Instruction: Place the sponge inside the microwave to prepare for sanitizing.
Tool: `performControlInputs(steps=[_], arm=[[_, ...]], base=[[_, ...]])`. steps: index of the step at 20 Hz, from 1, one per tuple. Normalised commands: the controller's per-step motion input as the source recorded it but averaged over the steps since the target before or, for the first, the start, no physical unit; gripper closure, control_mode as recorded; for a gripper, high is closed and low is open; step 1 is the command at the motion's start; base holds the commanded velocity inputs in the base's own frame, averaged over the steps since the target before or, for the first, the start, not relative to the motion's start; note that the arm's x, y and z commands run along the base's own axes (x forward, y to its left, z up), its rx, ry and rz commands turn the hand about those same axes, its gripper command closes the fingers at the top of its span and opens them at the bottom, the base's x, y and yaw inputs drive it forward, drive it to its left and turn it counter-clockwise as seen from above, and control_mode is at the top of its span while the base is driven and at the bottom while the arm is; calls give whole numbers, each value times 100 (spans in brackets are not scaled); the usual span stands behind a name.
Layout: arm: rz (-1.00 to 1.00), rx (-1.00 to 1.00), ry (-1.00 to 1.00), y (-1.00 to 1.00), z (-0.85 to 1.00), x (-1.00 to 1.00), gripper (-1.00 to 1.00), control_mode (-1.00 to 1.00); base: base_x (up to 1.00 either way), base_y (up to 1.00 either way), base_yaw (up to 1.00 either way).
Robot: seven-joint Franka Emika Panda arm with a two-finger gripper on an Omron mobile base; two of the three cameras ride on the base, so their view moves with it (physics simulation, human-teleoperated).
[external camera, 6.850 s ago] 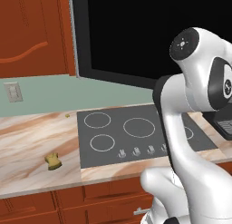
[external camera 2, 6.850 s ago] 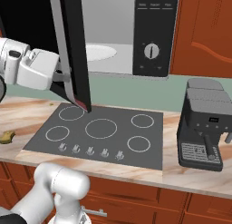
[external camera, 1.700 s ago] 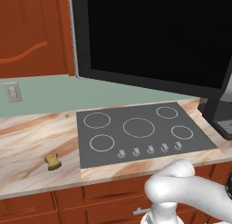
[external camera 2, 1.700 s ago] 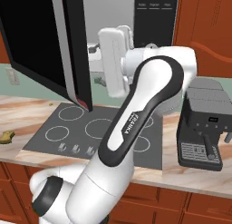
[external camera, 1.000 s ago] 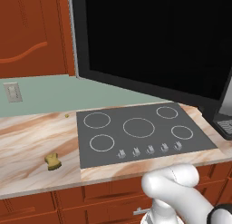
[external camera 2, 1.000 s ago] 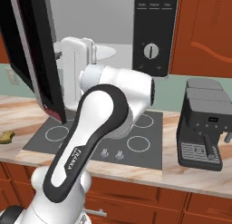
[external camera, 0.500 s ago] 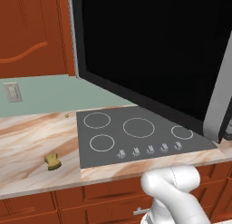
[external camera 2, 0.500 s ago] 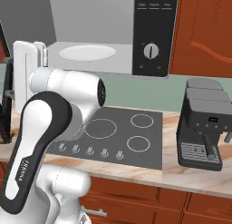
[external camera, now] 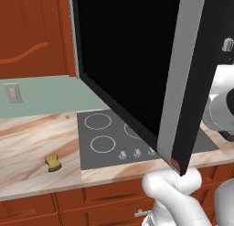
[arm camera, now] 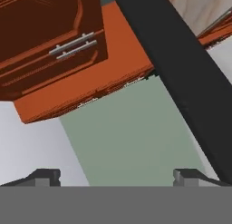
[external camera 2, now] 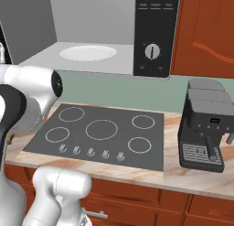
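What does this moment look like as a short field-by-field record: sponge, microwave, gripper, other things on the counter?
sponge: lying on the marble counter, left of the cooktop, untouched
microwave: door swung wide open; grey inside with a white round plate, nothing on it
gripper: fingers apart, nothing between them, beside the dark door edge
coffee machine: on the counter, right of the cooktop
task: sponge not yet picked up

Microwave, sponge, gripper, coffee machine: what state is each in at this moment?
microwave: door swung wide open, interior empty except the white plate.
sponge: lying on the counter left of the cooktop, untouched.
gripper: open, holding nothing.
coffee machine: standing upright on the counter.
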Motion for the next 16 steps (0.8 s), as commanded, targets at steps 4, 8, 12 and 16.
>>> performControlInputs(steps=[4, 8, 12, 16], arm=[[8, -6, 7, 100, 0, -3, -100, -100], [0, -3, 0, 81, 0, -3, -100, -100], [0, -2, 0, 31, 0, 0, -100, -100], [0, -7, 0, 4, 0, 0, -100, -100]], base=[[0, 0, 0], [0, 0, 0], [0, 0, 0], [0, 0, 0]])
